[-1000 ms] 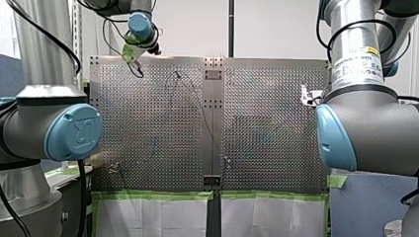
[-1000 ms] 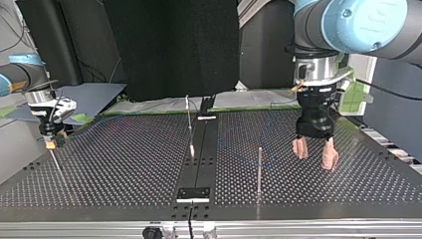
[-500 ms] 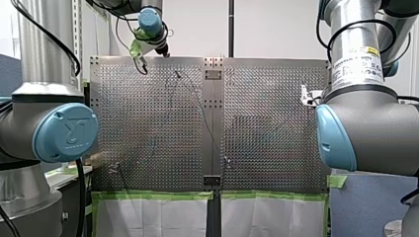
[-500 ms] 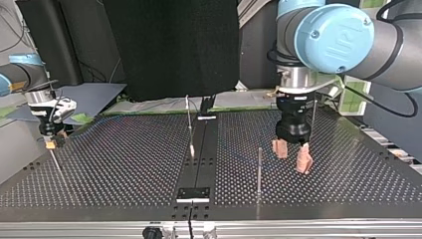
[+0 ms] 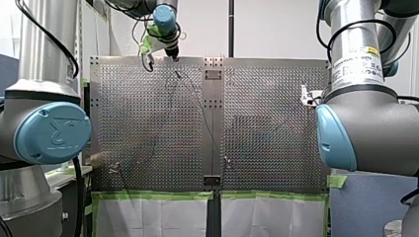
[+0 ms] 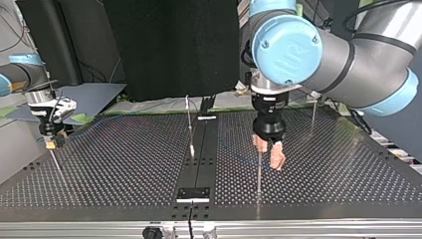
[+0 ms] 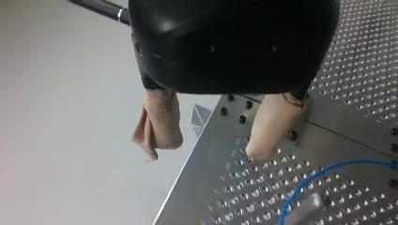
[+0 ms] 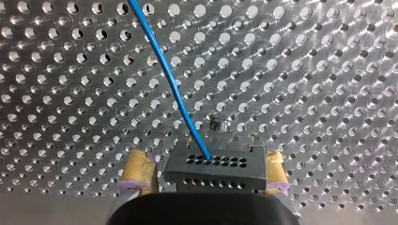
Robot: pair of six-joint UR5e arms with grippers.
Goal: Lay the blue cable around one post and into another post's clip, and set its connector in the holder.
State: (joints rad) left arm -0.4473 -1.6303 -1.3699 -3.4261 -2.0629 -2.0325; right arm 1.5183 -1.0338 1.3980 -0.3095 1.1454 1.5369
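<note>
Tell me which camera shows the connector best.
The right wrist view: the connector sits close between the jaws, its holes and the cable entering it plain. The top view shows only a small blur at its left; in the front view it is too small to tell; the left wrist view misses it.

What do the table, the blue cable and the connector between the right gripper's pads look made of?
Table: bare metal, likely aluminium, with bright glints around its holes. Blue cable: thin, smooth sheath, probably plastic, bending in a curve. Connector: dark grey matte block with rows of holes, probably moulded plastic; metal cannot be excluded.
</note>
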